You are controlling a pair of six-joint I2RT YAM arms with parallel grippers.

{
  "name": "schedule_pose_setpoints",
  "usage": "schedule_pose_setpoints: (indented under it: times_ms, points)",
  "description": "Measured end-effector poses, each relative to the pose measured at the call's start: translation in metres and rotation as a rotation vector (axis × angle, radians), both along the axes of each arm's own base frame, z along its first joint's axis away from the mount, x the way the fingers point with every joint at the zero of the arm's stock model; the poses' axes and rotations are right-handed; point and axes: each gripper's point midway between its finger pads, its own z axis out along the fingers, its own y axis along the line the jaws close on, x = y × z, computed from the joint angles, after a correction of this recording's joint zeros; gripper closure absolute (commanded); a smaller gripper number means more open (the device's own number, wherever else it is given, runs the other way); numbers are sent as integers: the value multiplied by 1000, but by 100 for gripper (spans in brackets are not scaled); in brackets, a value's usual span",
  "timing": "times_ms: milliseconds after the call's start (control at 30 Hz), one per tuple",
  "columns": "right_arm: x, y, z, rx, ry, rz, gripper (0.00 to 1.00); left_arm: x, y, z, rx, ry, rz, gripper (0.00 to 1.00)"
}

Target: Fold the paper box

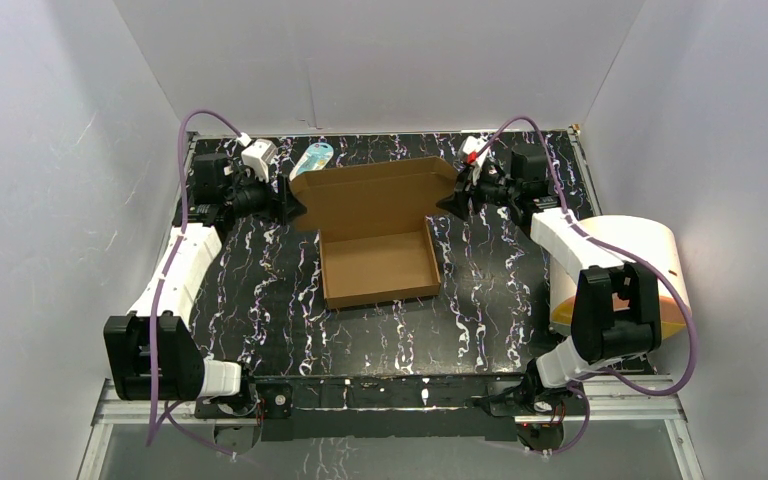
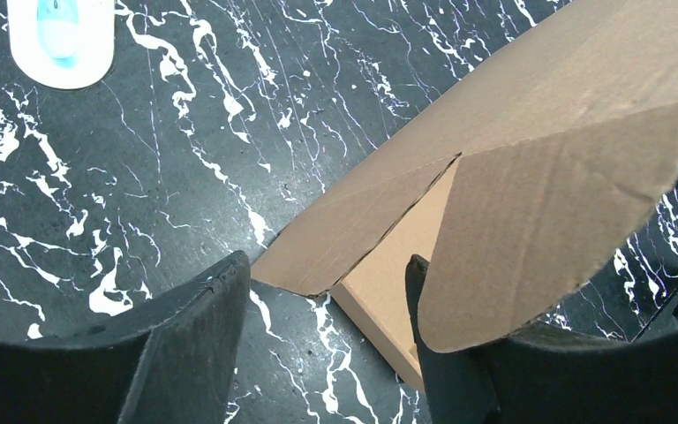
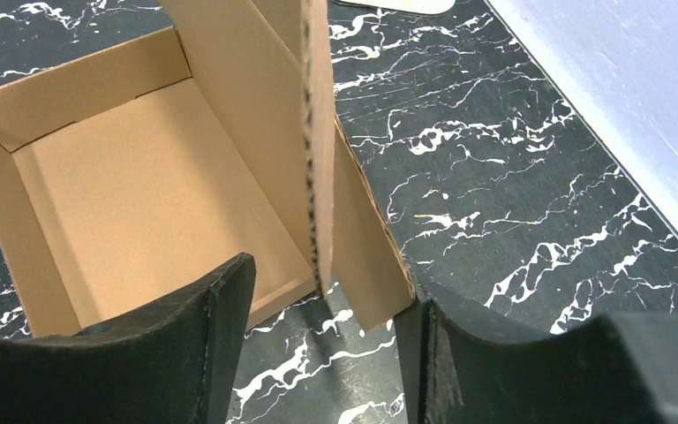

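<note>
1. The plain brown corrugated cardboard paper box [image 1: 378, 262] sits in the middle of the top view, on the black, white-veined table top [image 1: 260, 300]. It is a shallow rectangular tray with its walls raised. A wide lid panel rises from its far side, toward the top of the frame.
2. The left gripper [image 2: 328, 265] is at the lid's left end. In its wrist view the black fingers stand well apart around the corner of a side flap. The flap overlaps the right-hand finger and is clear of the other, so nothing is pinched.
3. The right gripper [image 3: 327, 283] is at the lid's right end, its jaws likewise apart. An upright flap edge stands between them, clear of the left-hand finger. I cannot tell whether it touches the right-hand one.
4. A small white-and-blue oval item [image 1: 315, 157] lies just beyond the lid's upper-left corner.
5. A cream cylinder with an orange base [image 1: 650, 260] stands at the right edge of the top view, well apart from the box.
</note>
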Motion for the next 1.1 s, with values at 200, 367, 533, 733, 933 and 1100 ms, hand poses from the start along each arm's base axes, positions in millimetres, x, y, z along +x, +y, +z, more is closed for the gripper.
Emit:
schedule_pose_setpoints:
  times_ms: [200,367,533,733,933,1100]
  points:
    - [0,3,-1,9,6,22,53,-1,-4,3,-16,-10,-21,50]
    - [-1,4,0,18,13,28,65,-1,-6,1,-28,-11,-26,59]
    - [1,2,-1,20,29,2,82,-3,-7,-5,-41,3,-21,66]
    - [9,4,0,13,38,-75,96,-4,-7,-1,-70,4,9,67]
    - [12,13,2,-1,18,-216,95,-4,-7,5,-112,12,84,70]
    - [10,27,5,-14,-24,-335,95,-1,-8,3,-131,36,177,71]
